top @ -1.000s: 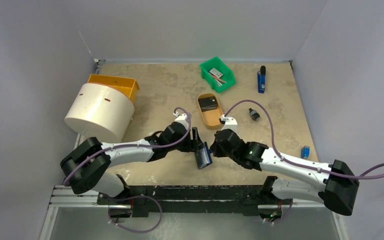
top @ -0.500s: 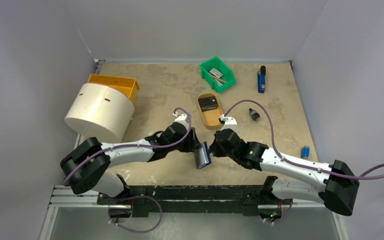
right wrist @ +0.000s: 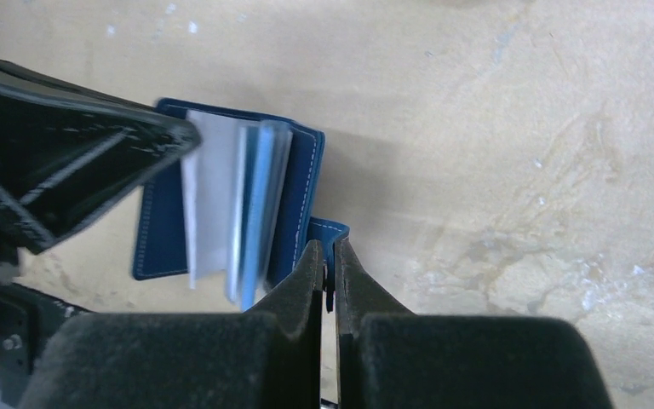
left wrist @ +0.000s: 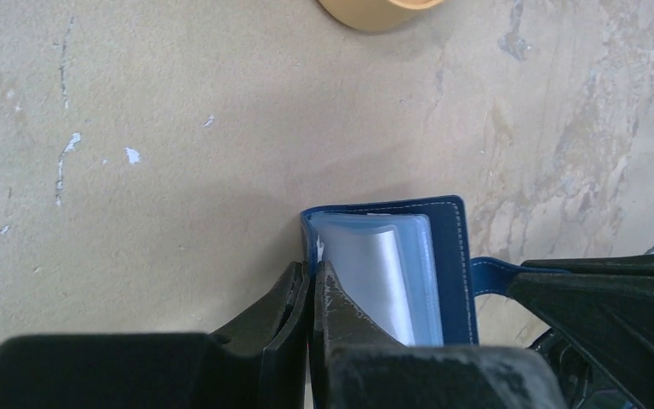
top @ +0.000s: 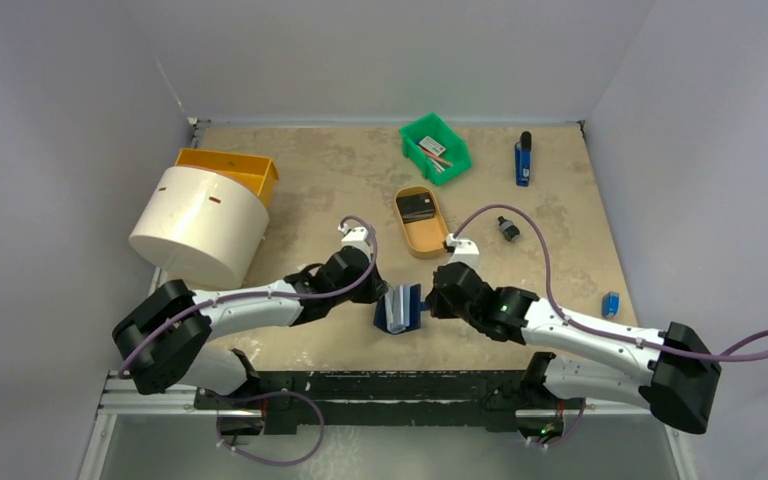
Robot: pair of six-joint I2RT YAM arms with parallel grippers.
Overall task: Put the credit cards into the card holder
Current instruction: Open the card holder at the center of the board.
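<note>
left fingers (left wrist: 309,277) just snapped shut on the card holder (left wrist: 450,256), right fingers (right wrist: 328,256) pinching its tab, so it's spread open now.

Robotics lab test cell, plain grey walls (top: 50,120), scuffed tan tabletop (top: 320,170), green parts bin (top: 422,125)

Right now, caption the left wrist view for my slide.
Left gripper shut on one cover of the open card holder, clear sleeves showing.
</note>
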